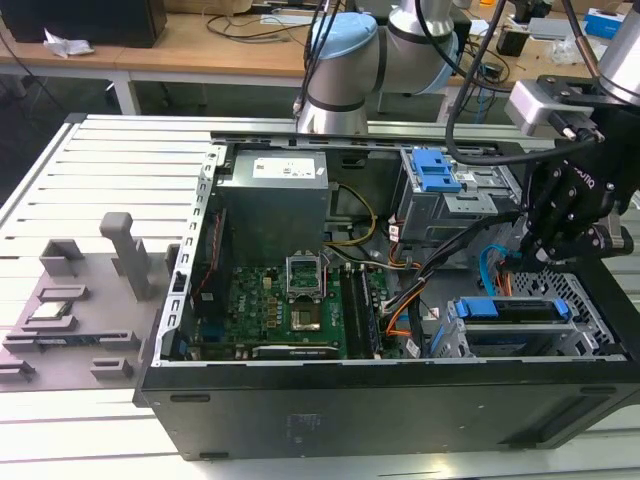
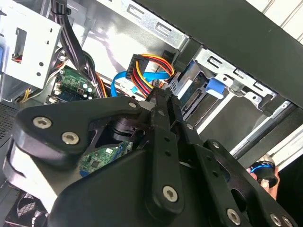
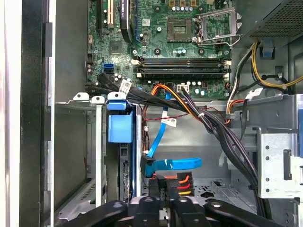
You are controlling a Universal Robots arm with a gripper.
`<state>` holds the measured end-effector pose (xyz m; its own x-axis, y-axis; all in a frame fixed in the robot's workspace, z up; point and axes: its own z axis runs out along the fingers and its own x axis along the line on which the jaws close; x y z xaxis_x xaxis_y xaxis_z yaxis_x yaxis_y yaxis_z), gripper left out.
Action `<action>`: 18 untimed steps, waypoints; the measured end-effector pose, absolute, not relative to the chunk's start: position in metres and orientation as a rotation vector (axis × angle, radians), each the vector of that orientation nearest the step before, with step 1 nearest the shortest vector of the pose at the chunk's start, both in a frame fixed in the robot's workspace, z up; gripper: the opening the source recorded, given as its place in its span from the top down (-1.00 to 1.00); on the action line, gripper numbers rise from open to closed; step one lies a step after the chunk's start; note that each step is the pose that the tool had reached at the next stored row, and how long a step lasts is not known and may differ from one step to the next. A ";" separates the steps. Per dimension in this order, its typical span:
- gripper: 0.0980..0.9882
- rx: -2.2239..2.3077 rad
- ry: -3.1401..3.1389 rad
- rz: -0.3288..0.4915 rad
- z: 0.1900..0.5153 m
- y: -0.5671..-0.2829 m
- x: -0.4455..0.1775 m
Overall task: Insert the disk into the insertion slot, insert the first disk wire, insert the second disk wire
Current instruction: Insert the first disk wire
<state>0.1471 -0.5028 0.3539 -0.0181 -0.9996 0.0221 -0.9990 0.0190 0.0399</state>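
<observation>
A: Whereabouts of the disk (image 1: 510, 308)?
B: Lying in the slot (image 1: 590, 322), at the end of the open case (image 1: 300, 410) on the exterior view's right. Blue carrier frame turned toward the motherboard (image 1: 290, 305).
A: And the pincer (image 2: 164, 101)?
B: Closed, seemingly pinching a black plug (image 2: 143, 64) with red, yellow and orange wires, just beside the disk's connector edge.
A: Light-blue cable (image 3: 161, 135)?
B: Coming out from under the black wire bundle (image 3: 213, 127), then bending close beside the black plug, near the disk's end.
A: Any writing?
B: White printed label on the power supply (image 1: 272, 170). White tag on the wire bundle in the first wrist view. White lettering on the pincer's side in the exterior view. None spelled out here.
A: Differences between views?
B: Exterior view: whole case, a grey stand (image 1: 125, 250) on the table to the exterior view's left, and the arm (image 1: 345, 60) behind. First wrist view: memory slots (image 3: 182, 66), with the disk seen edge-on. Second wrist view: the disk's connector edge, close behind the fingertips.
</observation>
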 end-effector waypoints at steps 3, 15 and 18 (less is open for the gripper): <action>0.84 2.170 -2.211 -0.020 0.354 -0.503 0.147; 0.84 2.170 -2.211 -0.020 0.354 -0.538 0.147; 0.84 2.170 -2.211 -0.020 0.353 -0.545 0.147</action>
